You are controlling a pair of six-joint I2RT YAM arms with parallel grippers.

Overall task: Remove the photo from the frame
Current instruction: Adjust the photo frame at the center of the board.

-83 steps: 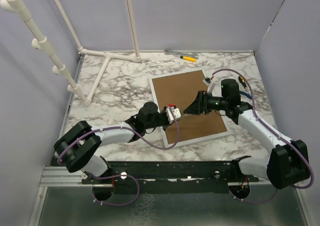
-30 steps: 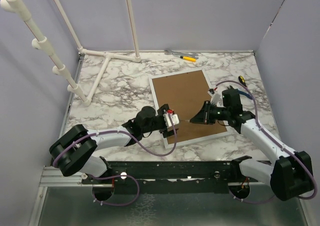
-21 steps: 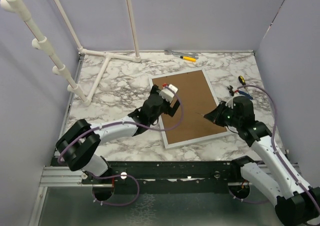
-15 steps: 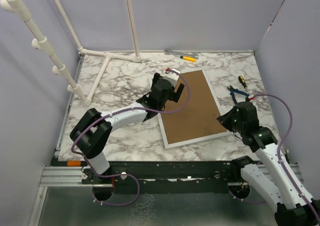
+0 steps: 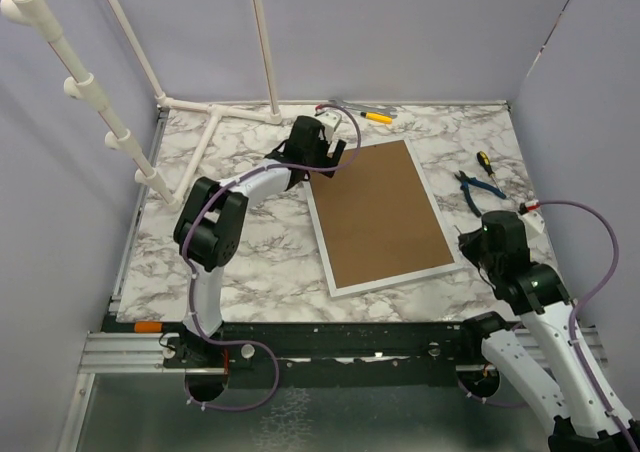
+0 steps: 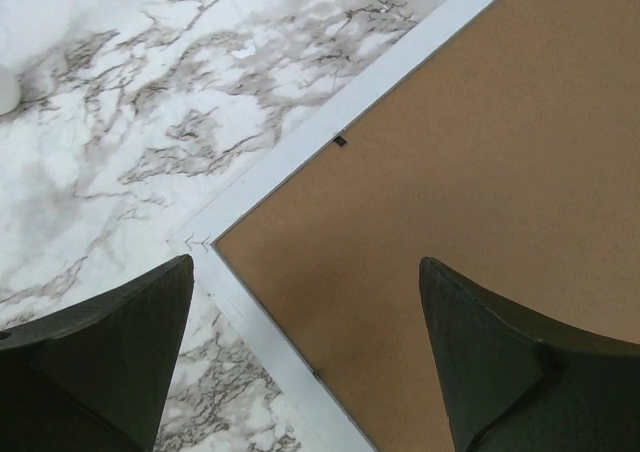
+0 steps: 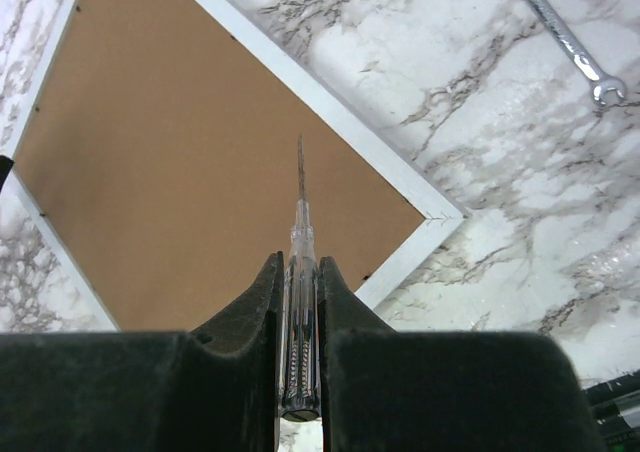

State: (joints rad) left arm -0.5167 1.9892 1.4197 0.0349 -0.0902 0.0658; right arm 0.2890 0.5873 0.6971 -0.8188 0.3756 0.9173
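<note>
The frame (image 5: pixel 375 217) lies face down on the marble table, its brown back up and a white rim around it. The photo is hidden beneath that back. My left gripper (image 5: pixel 320 162) hovers open over the frame's far left corner (image 6: pixel 205 242). In the left wrist view, one of its fingers (image 6: pixel 100 357) is over marble and the other is over the brown board. My right gripper (image 7: pixel 300 262) is off the frame's near right corner, shut on a clear-handled screwdriver (image 7: pixel 299 237). The screwdriver's tip points over the brown back (image 7: pixel 190 162).
A white pipe rack (image 5: pixel 205 137) stands at the back left. A wrench (image 7: pixel 565 37) and a yellow-handled tool (image 5: pixel 378 117) lie along the back edge. Blue pliers (image 5: pixel 478 190) and a small screwdriver (image 5: pixel 483 160) lie right of the frame.
My left arm swung from the frame's near left edge to its far left corner and its jaws widened. My right arm drew back off the board toward the near right, now holding the screwdriver.
</note>
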